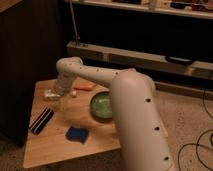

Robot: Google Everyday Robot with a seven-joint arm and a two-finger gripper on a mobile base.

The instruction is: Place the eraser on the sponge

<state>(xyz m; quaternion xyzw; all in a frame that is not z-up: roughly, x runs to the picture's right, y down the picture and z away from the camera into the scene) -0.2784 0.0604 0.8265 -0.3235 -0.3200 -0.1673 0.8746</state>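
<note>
Gripper (59,101) — hanging from the wrist picture-left of the green bowl (102,105), well above the tabletop (55,150) and just beside a whitish packet (50,94). I cannot tell whether it is apart or together.

Eraser (42,120): farther picture-left of the bowl and a little nearer the camera, lying flat on the tabletop with its pale stripe up. Its long axis runs on a diagonal, with the near end toward the tabletop's left edge and the far end pointing up toward the gripper and the packet.

Sponge (77,134): in front of the bowl, on its left side. It lies flat with its long side roughly across the view, so crosswise to the eraser's line. The two are apart, with bare wood between them — the eraser is not on the sponge.

My reading: lying on its broad face, the eraser offers its narrow width to a grasp across the stripe. I judge the arm is posed beyond its far end for that reason, though the pose alone does not settle it.

An orange stick (84,86) lies behind the bowl, to its left.
</note>
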